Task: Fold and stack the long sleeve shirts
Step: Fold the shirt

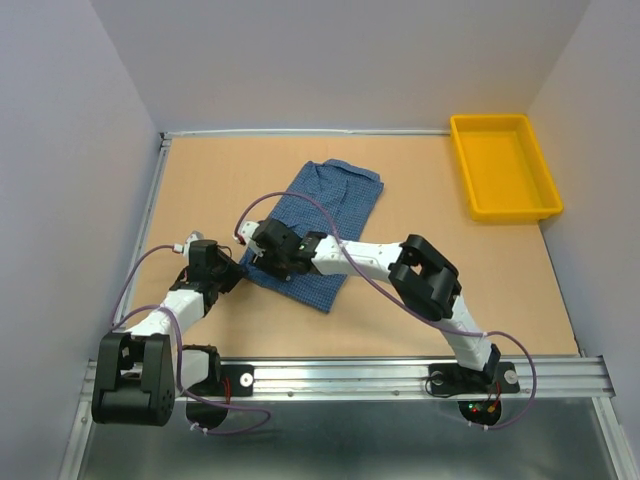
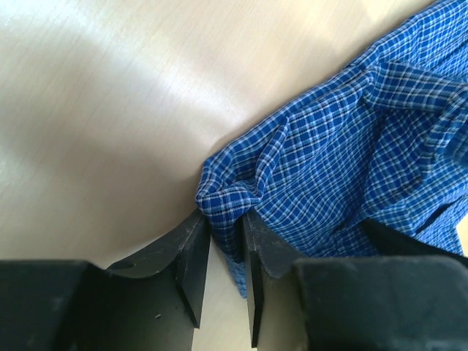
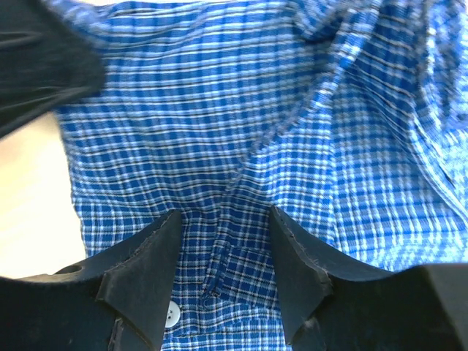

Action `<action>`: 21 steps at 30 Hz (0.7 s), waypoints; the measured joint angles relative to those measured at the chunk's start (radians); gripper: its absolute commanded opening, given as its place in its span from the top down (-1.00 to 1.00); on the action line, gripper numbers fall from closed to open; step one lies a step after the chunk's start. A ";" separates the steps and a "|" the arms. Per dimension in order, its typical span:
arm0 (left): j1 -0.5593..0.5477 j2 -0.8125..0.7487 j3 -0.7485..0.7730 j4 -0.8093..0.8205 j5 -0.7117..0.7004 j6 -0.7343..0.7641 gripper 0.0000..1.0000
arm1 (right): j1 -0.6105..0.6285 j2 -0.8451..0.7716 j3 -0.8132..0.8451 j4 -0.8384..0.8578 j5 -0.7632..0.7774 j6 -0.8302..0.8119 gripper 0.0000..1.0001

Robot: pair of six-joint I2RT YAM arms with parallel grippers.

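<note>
The left gripper (image 2: 225,223) pinches a puckered near corner of the blue checked shirt (image 1: 335,195), while the right gripper (image 3: 225,219) stands with its black jaws apart, astride a raised fold beside a small white button (image 3: 172,314). The fine-woven shirt lies as a rumpled oblong mid-way across the pale wood-grain tabletop (image 1: 250,170). A glossy yellow plastic tray (image 1: 500,160), rectangular, sits at the far right corner.

Soft light is filling every view. Glare is washing the table (image 2: 102,102) ahead of the left jaws, which are blurring slightly.
</note>
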 measured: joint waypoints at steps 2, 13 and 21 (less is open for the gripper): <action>0.000 0.000 0.000 0.000 0.001 0.002 0.30 | -0.004 0.000 0.002 0.000 0.033 -0.003 -0.11; 0.006 0.015 0.011 -0.001 0.012 0.014 0.30 | -0.122 0.000 0.006 -0.001 0.045 0.005 -0.07; 0.006 0.026 0.036 -0.021 0.055 0.038 0.03 | -0.214 -0.032 0.006 -0.007 -0.060 0.046 0.29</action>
